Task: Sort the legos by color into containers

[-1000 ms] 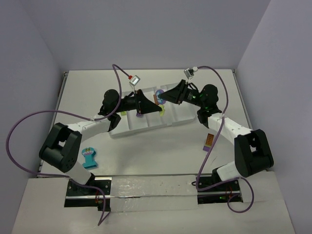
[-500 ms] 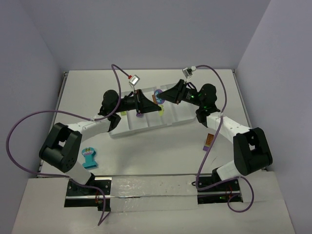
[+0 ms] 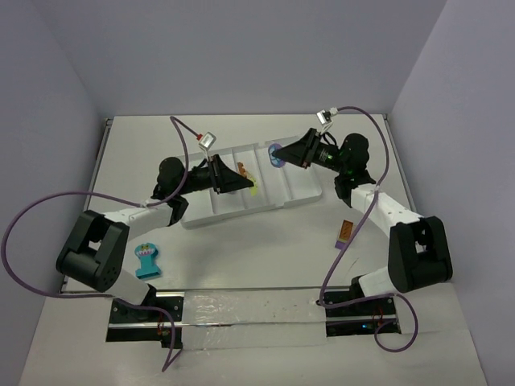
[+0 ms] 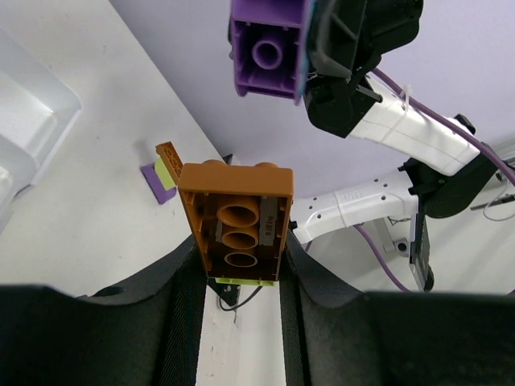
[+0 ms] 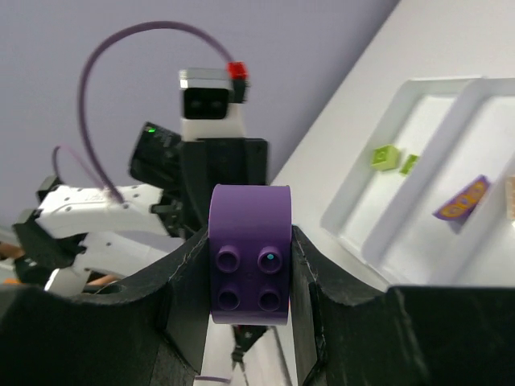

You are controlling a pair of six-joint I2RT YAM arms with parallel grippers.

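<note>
Left gripper (image 4: 239,273) clamps the orange-brown brick (image 4: 236,217), with a lime piece (image 4: 245,281) stuck at its base, raised over mid tray (image 3: 299,185). Right gripper (image 5: 249,269) pinches the purple brick (image 5: 249,241) above the tray's far right corner. Both are held high, probably so each drops into its own color compartment.

- this was a robotics lab cell, not a home or shop.
- plain lavender panels (image 3: 241,56) boxed in the far, left and right edges of a white worktop (image 3: 257,249).
- two black-and-white robot arms (image 3: 105,249) stood bolted to a mounting strip (image 3: 241,310) along the near edge.
- purple cables (image 3: 72,194) looped loose over the worktop.
</note>
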